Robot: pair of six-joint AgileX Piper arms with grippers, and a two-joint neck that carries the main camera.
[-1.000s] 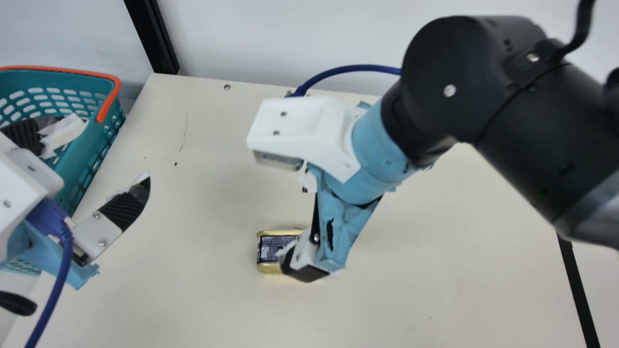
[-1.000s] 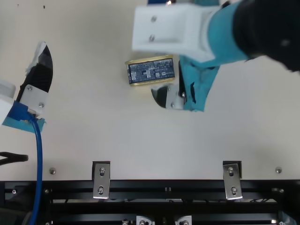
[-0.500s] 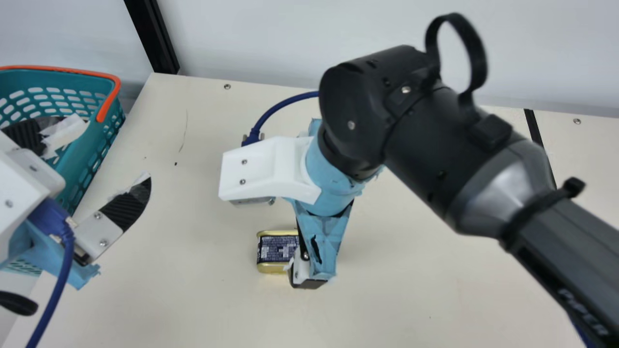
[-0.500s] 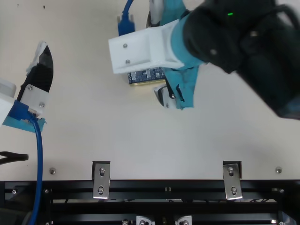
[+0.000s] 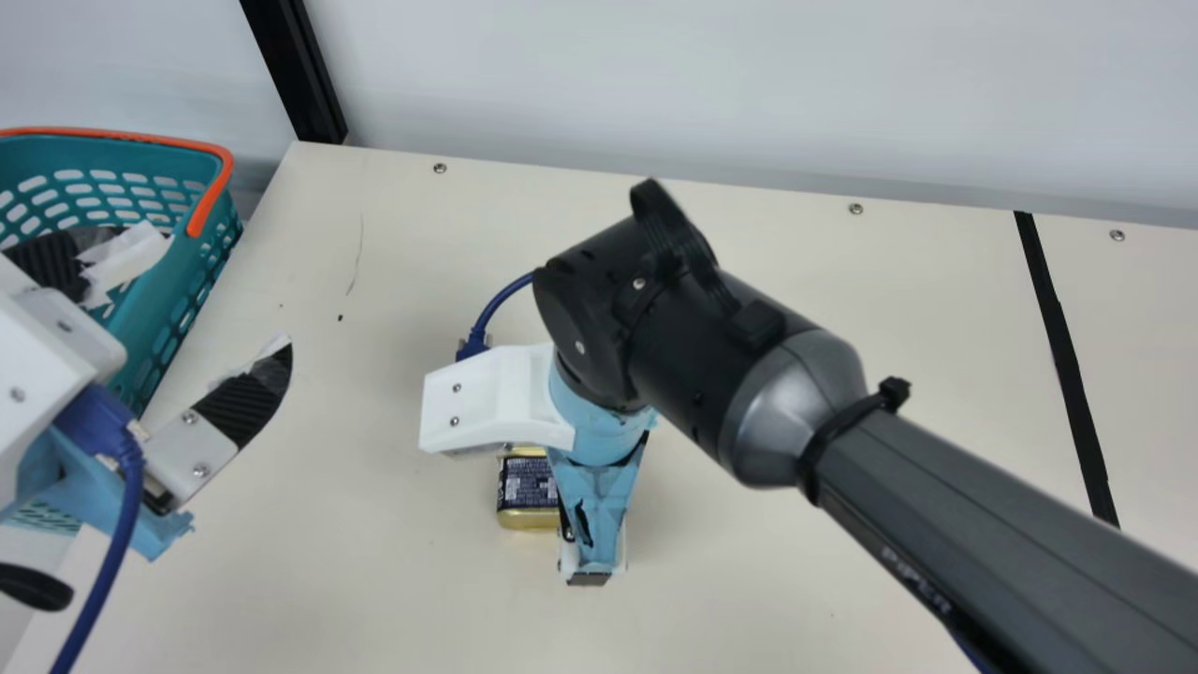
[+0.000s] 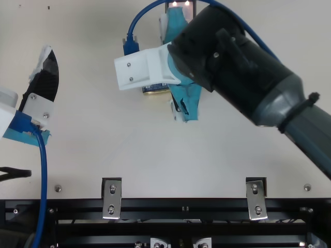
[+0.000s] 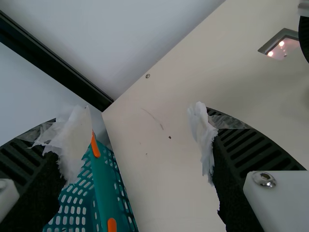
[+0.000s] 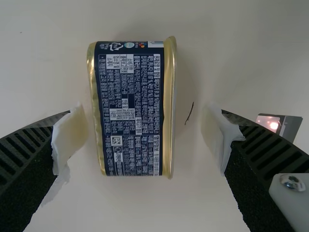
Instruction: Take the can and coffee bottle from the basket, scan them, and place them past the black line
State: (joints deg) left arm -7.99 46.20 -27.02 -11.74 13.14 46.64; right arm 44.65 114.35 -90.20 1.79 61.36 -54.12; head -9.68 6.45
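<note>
Right gripper (image 5: 599,496) open above the can (image 5: 527,491) on the desk (image 5: 842,580)

Main view: the can lies on the desk, partly hidden by the right gripper, well apart from the black line (image 5: 1067,356) and on the basket's side of it. The left gripper (image 5: 215,295) has its fingers spread, one over the teal basket (image 5: 178,271), the other over the desk.

Top view: an edge of the can peeks out from under the right gripper's white housing (image 6: 137,70). Near it, a small lit window (image 6: 181,8) sits in the desk.

Left wrist view: the left gripper's fingers stand wide apart, frayed white tape on both tips, with nothing between them.

Right wrist view: the can lies printed side up between the right gripper's parted fingers, a gap on either side.
</note>
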